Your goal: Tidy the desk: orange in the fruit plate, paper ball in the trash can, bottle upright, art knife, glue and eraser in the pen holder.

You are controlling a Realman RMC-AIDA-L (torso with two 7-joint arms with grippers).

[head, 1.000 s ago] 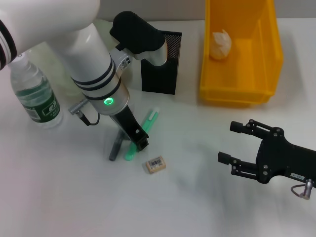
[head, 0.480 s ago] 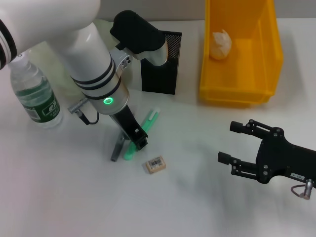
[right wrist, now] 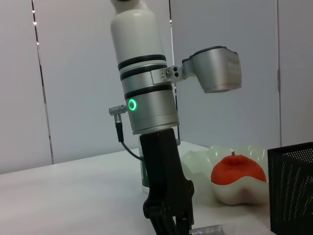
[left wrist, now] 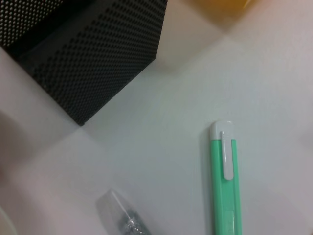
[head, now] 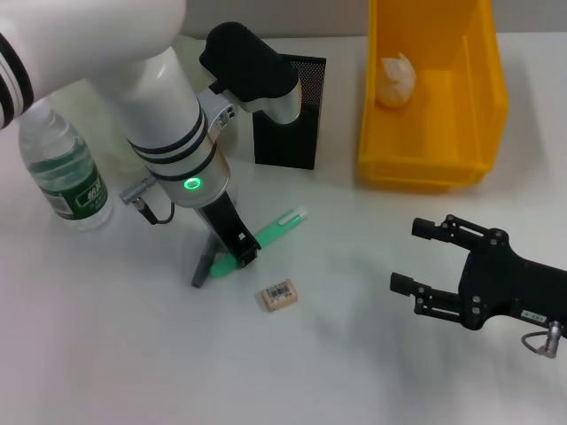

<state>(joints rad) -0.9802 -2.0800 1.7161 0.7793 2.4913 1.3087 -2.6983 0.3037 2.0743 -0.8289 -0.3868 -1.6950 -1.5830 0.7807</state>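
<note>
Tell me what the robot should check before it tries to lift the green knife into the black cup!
1. Left claw is down at the green knife: ok.
2. Claw has a firm hold on the knife: cannot tell, the arm hides the fingertips.
3. Knife is off the table: not ok, it looks to be lying flat.
4. Black cup stands upright with its top open: ok.
5. Glue stick and eraser lie close by and could get bumped: not ok.
6. Right claw is off to the side, open, out of the way: ok.
</note>
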